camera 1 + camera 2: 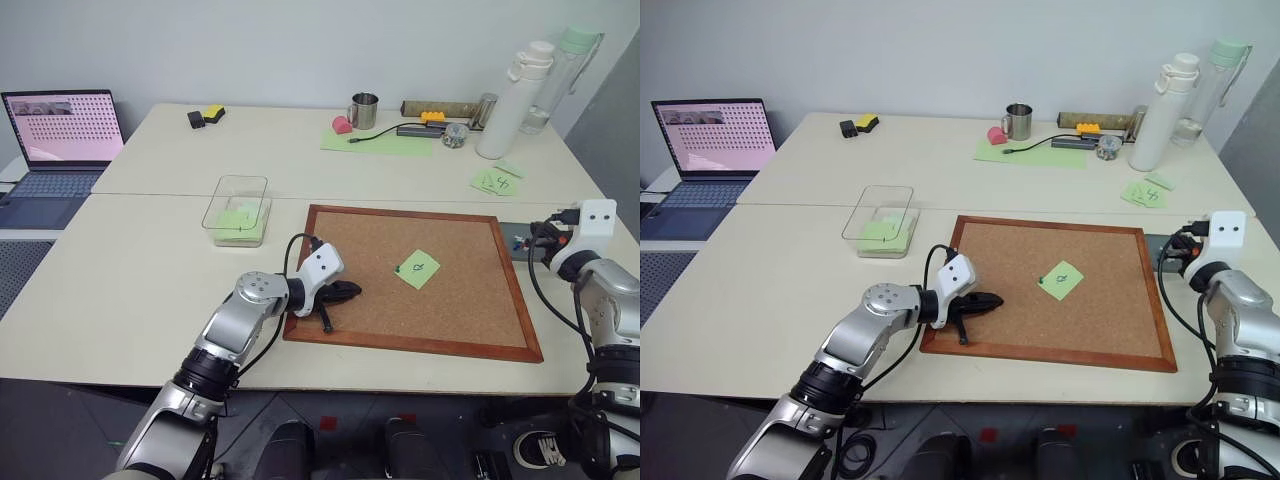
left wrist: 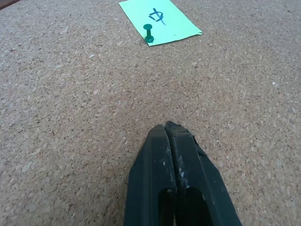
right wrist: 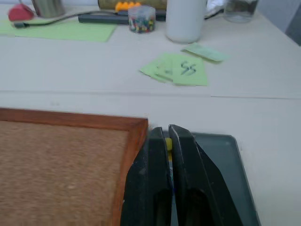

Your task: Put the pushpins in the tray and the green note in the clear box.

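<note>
The green note (image 1: 418,268) lies on the corkboard, held at its left edge by a green pushpin (image 2: 148,34). My left gripper (image 2: 165,127) is shut and empty, resting low over the board's near left part, well short of the note. The dark grey tray (image 3: 221,155) sits just past the board's right frame, with small coloured pins in it. My right gripper (image 3: 168,129) hovers over the tray's left side, shut on a pushpin with a yellow head that shows between its fingertips. The clear box (image 1: 238,210) stands left of the board with green paper inside.
The wood-framed corkboard (image 1: 420,345) fills the near middle. Loose green notes (image 1: 495,182) lie behind the tray. Along the back are a metal mug (image 1: 364,110), a pale green sheet (image 1: 378,142), a pin jar (image 1: 456,135) and a white bottle (image 1: 510,100). A laptop (image 1: 62,140) sits far left.
</note>
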Robot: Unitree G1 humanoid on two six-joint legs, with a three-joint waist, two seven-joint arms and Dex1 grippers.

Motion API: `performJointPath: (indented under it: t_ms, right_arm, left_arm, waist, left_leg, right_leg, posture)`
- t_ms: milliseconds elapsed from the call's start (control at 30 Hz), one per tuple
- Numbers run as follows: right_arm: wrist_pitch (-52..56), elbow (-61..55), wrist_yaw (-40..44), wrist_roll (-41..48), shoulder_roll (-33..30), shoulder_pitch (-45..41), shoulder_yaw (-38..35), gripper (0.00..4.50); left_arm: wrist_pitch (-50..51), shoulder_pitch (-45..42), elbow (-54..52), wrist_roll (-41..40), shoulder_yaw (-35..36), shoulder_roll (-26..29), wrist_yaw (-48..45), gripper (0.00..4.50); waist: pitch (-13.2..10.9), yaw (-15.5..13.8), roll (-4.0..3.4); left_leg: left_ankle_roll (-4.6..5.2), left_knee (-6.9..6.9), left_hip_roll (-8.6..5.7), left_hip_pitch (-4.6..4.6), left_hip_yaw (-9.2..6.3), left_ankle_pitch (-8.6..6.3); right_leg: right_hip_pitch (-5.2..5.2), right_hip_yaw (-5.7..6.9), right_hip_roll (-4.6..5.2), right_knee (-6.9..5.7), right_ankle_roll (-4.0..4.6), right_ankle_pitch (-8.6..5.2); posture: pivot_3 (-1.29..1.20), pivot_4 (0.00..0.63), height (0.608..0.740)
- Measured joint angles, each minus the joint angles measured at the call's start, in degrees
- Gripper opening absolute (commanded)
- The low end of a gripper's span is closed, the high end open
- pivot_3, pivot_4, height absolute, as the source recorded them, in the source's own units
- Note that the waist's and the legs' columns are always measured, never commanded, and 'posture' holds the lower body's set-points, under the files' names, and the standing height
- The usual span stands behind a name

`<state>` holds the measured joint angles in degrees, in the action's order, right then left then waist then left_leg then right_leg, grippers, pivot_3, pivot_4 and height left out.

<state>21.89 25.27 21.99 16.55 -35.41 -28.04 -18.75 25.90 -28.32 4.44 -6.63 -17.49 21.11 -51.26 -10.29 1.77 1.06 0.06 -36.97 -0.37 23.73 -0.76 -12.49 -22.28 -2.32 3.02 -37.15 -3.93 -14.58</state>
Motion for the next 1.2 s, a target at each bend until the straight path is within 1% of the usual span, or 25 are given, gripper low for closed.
performJointPath:
  t_ms: [33,100,133,167,200,233,333,500,600,667,733,833,867,933,1000,1067,1200]
  right_arm:
    - [-1.0,3.3,0.4,-0.5,-0.2,-0.5,0.1,0.07]
    - [-2.3,6.8,1.0,-0.9,-0.2,-1.3,0.1,0.49]
    - [-3.1,8.9,1.7,-0.8,-0.2,-1.9,0.0,0.57]
    - [-3.8,10.1,2.1,-0.8,-0.2,-2.2,0.0,0.86]
    - [-4.3,11.0,2.6,-0.8,-0.3,-2.6,-0.1,1.00]
    - [-5.1,11.7,3.1,-0.8,-0.3,-2.9,-0.1,1.29]
    - [-7.1,13.7,3.9,-0.9,-0.4,-3.9,-0.1,1.93]
    - [-8.7,13.7,4.7,-1.2,-0.7,-4.4,-0.2,1.93]
    - [-8.6,10.5,6.5,0.0,-0.7,-4.0,-0.3,1.93]
    - [-7.7,4.1,8.3,1.5,-0.3,-2.3,-0.3,1.93]
    - [-5.4,-6.0,9.7,3.7,1.4,1.6,0.5,1.93]
    - [-1.6,-19.9,10.9,6.5,5.9,8.7,5.7,1.93]
    - [0.2,-24.9,11.1,7.3,7.9,11.4,8.7,1.93]
    - [2.5,-31.0,10.5,7.4,10.1,13.6,13.0,1.93]
    - [3.9,-34.8,9.8,7.0,10.9,14.1,15.5,1.93]
    - [5.7,-38.2,8.5,5.5,12.1,14.1,19.7,1.93]
    - [6.6,-36.0,5.9,1.4,12.8,13.9,22.4,1.93]
  left_arm:
    - [0.1,0.1,-0.2,0.0,0.0,0.0,0.1,0.00]
    - [0.3,0.3,-0.6,0.0,0.0,0.1,0.3,0.00]
    - [0.5,0.5,-0.9,0.0,0.0,0.1,0.5,0.00]
    - [0.7,0.6,-1.2,0.0,0.0,0.2,0.6,0.00]
    - [1.0,0.7,-1.5,0.0,0.0,0.2,0.6,0.00]
    - [1.3,0.7,-1.7,0.0,0.0,0.3,0.6,0.00]
    - [1.5,1.0,-2.2,-0.1,0.0,0.6,0.6,0.00]
    - [1.7,1.0,-2.3,-0.1,0.0,0.6,0.7,0.00]
    - [1.7,1.0,-2.3,-0.1,0.0,0.6,0.7,0.00]
    - [1.7,0.9,-2.2,-0.1,0.0,0.5,0.7,0.00]
    - [1.7,0.8,-2.0,-0.1,0.0,0.4,0.7,0.00]
    - [1.7,0.6,-1.8,-0.1,0.1,0.2,0.8,0.00]
    - [1.7,0.7,-1.7,-0.1,0.1,0.1,0.9,0.00]
    - [1.7,0.7,-1.6,-0.1,0.0,-0.1,1.2,0.00]
    - [1.7,0.7,-1.6,-0.1,0.0,0.0,1.2,0.00]
    - [1.7,0.7,-1.6,-0.1,0.0,0.0,1.3,0.00]
    - [1.6,0.6,-1.4,-0.1,0.0,-0.1,1.4,0.00]
  waist:
    - [0.0,0.0,0.00]
    - [0.0,0.0,0.00]
    - [0.0,0.0,0.00]
    - [0.0,0.0,0.00]
    - [0.0,0.0,0.00]
    - [0.0,0.0,0.00]
    - [0.0,0.0,0.00]
    - [0.0,0.0,0.00]
    - [0.0,0.0,-0.01]
    - [0.0,0.0,0.00]
    - [0.0,-0.1,0.00]
    - [0.0,-0.1,-0.03]
    - [0.0,-0.1,-0.04]
    - [0.0,-0.1,-0.04]
    - [0.0,-0.1,-0.03]
    - [0.0,-0.2,-0.03]
    - [0.0,-0.2,-0.03]
  left_leg:
    - [0.00,0.00,0.00,0.01,0.00,0.00]
    - [0.00,0.00,-0.01,0.02,0.00,0.00]
    - [0.00,0.00,0.00,0.01,0.02,0.00]
    - [0.00,0.01,0.00,0.01,0.01,0.00]
    - [0.00,0.01,0.00,0.01,0.01,0.00]
    - [0.00,0.01,0.00,0.01,0.00,0.00]
    - [0.00,0.00,0.00,0.01,0.00,0.00]
    - [0.00,0.00,0.00,0.02,-0.01,0.00]
    - [0.00,0.00,0.00,0.02,-0.01,0.00]
    - [0.00,0.00,0.02,0.02,-0.06,0.00]
    - [-0.01,0.01,0.04,0.03,-0.14,0.00]
    - [-0.01,0.02,0.02,0.05,-0.21,0.00]
    - [-0.01,-0.01,0.02,0.05,-0.20,0.00]
    - [-0.01,-0.04,0.00,0.05,-0.16,0.00]
    - [-0.01,-0.05,0.01,0.04,-0.16,0.00]
    - [-0.01,-0.04,0.01,0.04,-0.19,0.00]
    - [-0.01,-0.03,0.00,0.04,-0.18,0.00]
  right_leg:
    - [-0.01,0.00,0.01,0.00,0.00,0.00]
    - [-0.01,-0.01,0.01,0.01,0.00,0.00]
    - [-0.01,-0.03,0.01,0.01,0.00,0.00]
    - [-0.01,-0.03,0.01,0.01,-0.01,0.00]
    - [-0.01,-0.02,0.01,0.01,0.00,0.00]
    - [-0.01,-0.02,0.01,0.01,0.00,0.00]
    - [-0.01,-0.02,0.01,0.01,-0.01,0.00]
    - [-0.01,-0.01,0.01,0.01,-0.01,0.00]
    - [-0.01,-0.02,0.01,0.00,-0.01,0.00]
    - [0.00,0.03,0.00,-0.01,-0.01,0.00]
    - [0.01,0.10,-0.01,-0.02,-0.01,0.00]
    - [-0.02,0.14,0.00,-0.07,0.00,0.00]
    - [-0.02,0.13,0.01,-0.10,0.00,0.00]
    - [-0.02,0.09,0.03,-0.07,-0.01,0.00]
    - [-0.01,0.09,0.03,-0.04,-0.01,0.00]
    - [-0.02,0.13,0.02,-0.03,-0.01,0.00]
    - [-0.02,0.13,0.02,-0.02,0.00,0.00]
  posture:
    - [0.00,0.150,0.740]
    - [0.00,0.150,0.740]
    - [0.00,0.150,0.740]
    - [0.00,0.150,0.740]
    - [0.00,0.150,0.740]
    - [0.00,0.150,0.740]
    - [0.00,0.150,0.740]
    - [0.00,0.150,0.740]
    - [0.00,0.150,0.740]
    - [0.00,0.150,0.740]
    - [0.00,0.150,0.740]
    - [0.00,0.150,0.740]
    - [0.00,0.150,0.740]
    - [0.00,0.150,0.740]
    - [0.00,0.150,0.740]
    - [0.00,0.150,0.740]
    - [0.00,0.150,0.740]
